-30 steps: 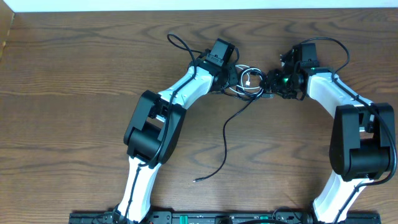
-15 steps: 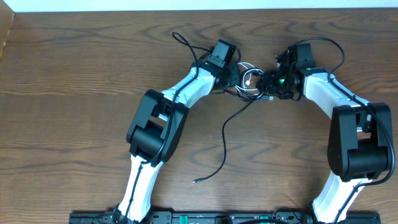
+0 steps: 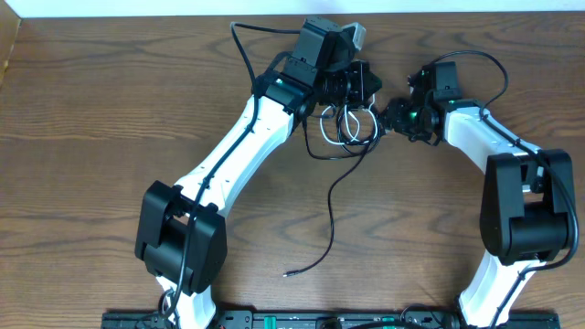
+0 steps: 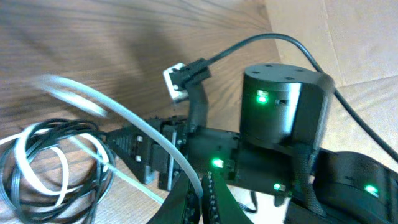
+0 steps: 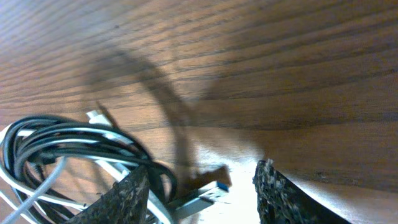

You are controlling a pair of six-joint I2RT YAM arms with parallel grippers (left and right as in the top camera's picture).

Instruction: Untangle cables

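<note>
The left end effector is closed on the white cable. This cable goes in an arc from its fingers to the bundle of cables. In the overhead view this end effector is just at the far side of the bundle.

The right end effector is just at the right of the bundle with its jaws wide apart and gripping nothing. A plug with a blue inside lies between its fingers, and one finger touches the black loops of the bundle.

From the bundle one black cable runs over the bench toward the near edge. Its free end lies well apart from the bundle.
</note>
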